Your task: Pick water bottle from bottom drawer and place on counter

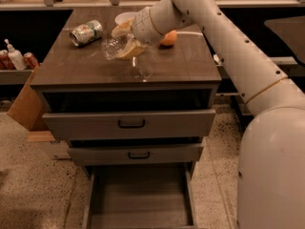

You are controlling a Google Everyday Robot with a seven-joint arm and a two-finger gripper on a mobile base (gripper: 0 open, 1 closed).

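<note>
The water bottle [112, 47], clear and crinkled, lies tilted low over the back middle of the counter [90, 73]; I cannot tell if it rests on the surface. My gripper [122, 44] reaches in from the right, with its tan fingers [134, 48] open at the bottle's right end. The bottom drawer [140, 197] stands pulled open below, a plain grey tray with nothing in it.
A crushed green-and-white can [86, 32] lies at the counter's back left. A white bowl [125, 18] and an orange [167, 38] sit behind my gripper. The two upper drawers [131, 123] are slightly open. A dark side shelf with bottles [14, 56] and a cardboard box [24, 104] stand at left.
</note>
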